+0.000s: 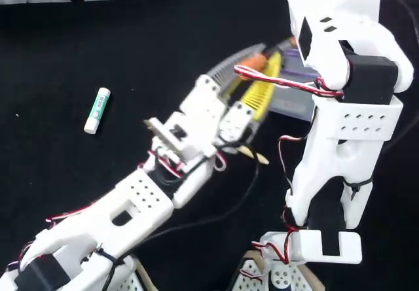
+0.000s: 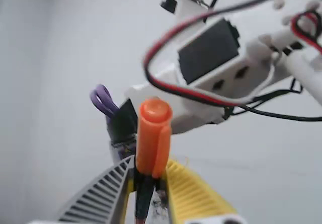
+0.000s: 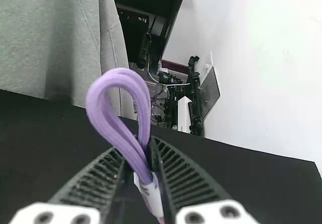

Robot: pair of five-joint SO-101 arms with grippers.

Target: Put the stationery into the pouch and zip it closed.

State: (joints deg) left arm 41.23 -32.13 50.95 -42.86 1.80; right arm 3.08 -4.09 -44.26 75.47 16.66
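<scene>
Crowding the far right part of the black table [image 1: 163,42], the two arms meet over the pouch [image 1: 292,105]. The white right arm [image 1: 340,121] stands upright and covers most of the pouch in the high view. Red, white and black cables [image 1: 281,80] loop across the gap between the arms, and in the left wrist view they hang just above the pen [image 2: 153,142].

Well apart from all this, a white and green glue stick [image 1: 97,110] lies alone on the left side of the table. Behind the table hangs a grey curtain [image 3: 50,38], beside a dark shelf [image 3: 151,27] of equipment against a pale wall.

The left gripper [image 1: 270,52] reaches in from the near left. Its grey and yellow jaws are clamped on the orange-capped pen, whose other end pokes out past the jaw tips, close to the pouch.

The right gripper [image 3: 141,153] is pinched tight on the purple loop [image 3: 118,116] of a slim item. The pouch shows as a grey panel with a purple edge, lying on the table under the right arm. Its opening and its inside are hidden, so what it holds cannot be told.
</scene>
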